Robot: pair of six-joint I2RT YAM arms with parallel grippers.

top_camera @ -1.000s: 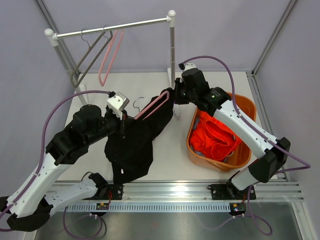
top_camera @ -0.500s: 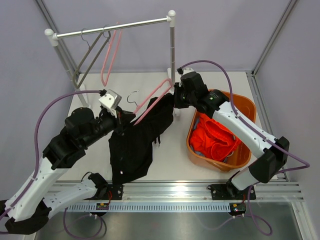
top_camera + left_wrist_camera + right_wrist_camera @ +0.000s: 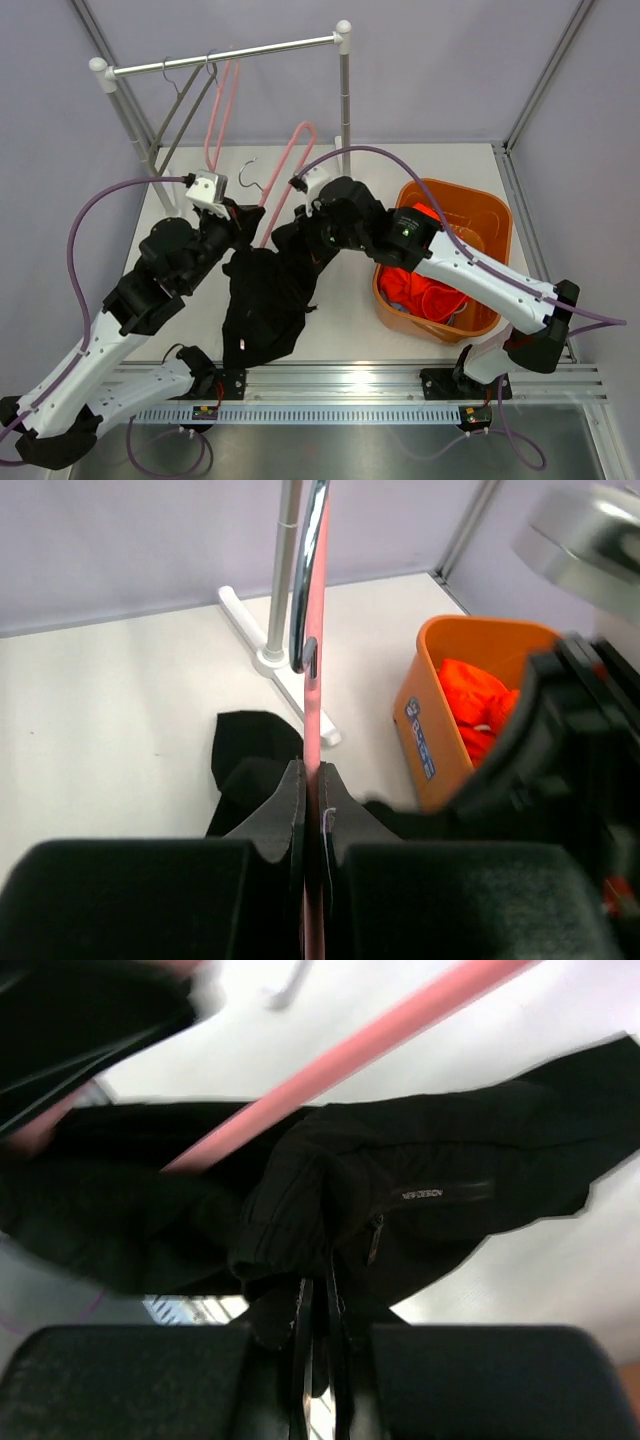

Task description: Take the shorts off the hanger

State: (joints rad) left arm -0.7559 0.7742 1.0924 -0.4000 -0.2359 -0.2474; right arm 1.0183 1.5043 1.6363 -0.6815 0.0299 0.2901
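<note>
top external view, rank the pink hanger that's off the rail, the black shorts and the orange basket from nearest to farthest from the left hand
1. pink hanger: clamped in the left hand itself, slanting up and to its right.
2. black shorts: draped just below the hand, mid table.
3. orange basket: far right of the table, beyond the right arm.

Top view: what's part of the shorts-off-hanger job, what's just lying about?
Job: black fabric shorts, pink hanger, left gripper, right gripper.
Idle: grey hanger, second pink hanger, metal clothes rail, bright orange clothing in orange plastic basket.
</note>
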